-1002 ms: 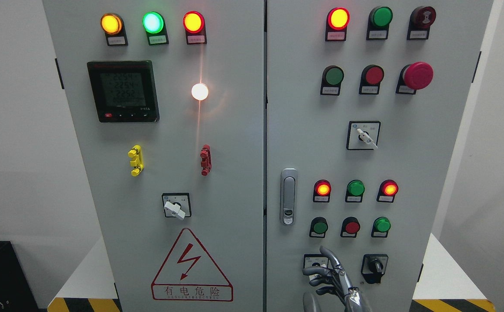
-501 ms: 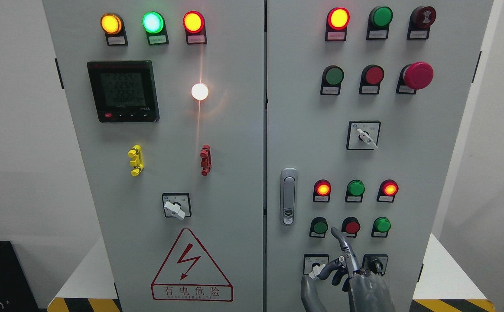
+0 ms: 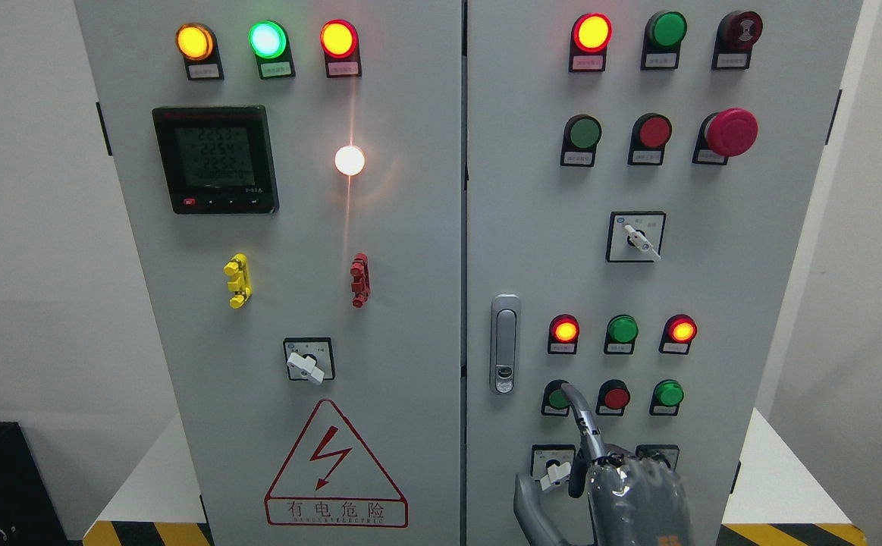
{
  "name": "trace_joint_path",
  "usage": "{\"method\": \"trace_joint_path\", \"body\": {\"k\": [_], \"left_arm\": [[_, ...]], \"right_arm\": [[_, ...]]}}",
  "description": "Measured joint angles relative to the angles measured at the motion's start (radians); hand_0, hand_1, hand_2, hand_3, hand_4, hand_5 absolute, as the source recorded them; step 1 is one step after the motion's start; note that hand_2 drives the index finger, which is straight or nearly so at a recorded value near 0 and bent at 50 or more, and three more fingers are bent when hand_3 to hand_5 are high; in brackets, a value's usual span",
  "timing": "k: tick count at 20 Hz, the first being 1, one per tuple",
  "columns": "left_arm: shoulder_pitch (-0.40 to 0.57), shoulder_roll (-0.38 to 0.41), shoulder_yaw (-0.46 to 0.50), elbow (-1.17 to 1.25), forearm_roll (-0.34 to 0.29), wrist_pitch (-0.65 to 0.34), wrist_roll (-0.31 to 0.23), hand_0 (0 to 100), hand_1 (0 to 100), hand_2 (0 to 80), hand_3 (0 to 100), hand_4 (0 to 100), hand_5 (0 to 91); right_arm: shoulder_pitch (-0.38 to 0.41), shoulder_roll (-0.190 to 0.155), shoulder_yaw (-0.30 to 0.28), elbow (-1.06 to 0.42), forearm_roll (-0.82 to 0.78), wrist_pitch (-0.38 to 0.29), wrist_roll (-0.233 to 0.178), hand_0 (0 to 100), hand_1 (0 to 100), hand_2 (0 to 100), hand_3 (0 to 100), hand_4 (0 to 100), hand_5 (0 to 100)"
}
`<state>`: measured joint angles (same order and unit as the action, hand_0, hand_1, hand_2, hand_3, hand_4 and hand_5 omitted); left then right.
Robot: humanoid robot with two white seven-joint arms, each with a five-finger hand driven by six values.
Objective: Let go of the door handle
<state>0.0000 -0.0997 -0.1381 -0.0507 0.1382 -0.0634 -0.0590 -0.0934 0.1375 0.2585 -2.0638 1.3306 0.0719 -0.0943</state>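
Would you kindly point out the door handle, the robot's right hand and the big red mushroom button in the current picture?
door handle (image 3: 505,343): head view, middle of the silver grip.
right hand (image 3: 623,485): head view, back of the grey palm.
red mushroom button (image 3: 732,132): head view, centre of the cap.

We see painted sheet metal on the cabinet doors (image 3: 410,303) — smooth, matt grey. The door handle (image 3: 505,343) looks like bright, satin-finished metal. The hand (image 3: 607,485) shows smooth grey metal or plastic — faintly glossy.
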Motion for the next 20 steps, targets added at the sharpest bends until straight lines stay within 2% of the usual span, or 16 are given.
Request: {"method": "trace_joint_path", "body": {"k": [8,20], "left_arm": [[0.000,0.000,0.000,0.000,0.000,0.000,0.000,12,56,0.0,0,0,0.0],[0.000,0.000,0.000,0.000,0.000,0.000,0.000,12,56,0.0,0,0,0.0]], "right_arm": [[-0.036,0.001,0.027,0.042,0.094,0.008,0.012,53,24,0,85,90,100],[-0.084,0.002,0.058,0.135,0.134,0.068,0.014,54,22,0,84,90,100]]}}
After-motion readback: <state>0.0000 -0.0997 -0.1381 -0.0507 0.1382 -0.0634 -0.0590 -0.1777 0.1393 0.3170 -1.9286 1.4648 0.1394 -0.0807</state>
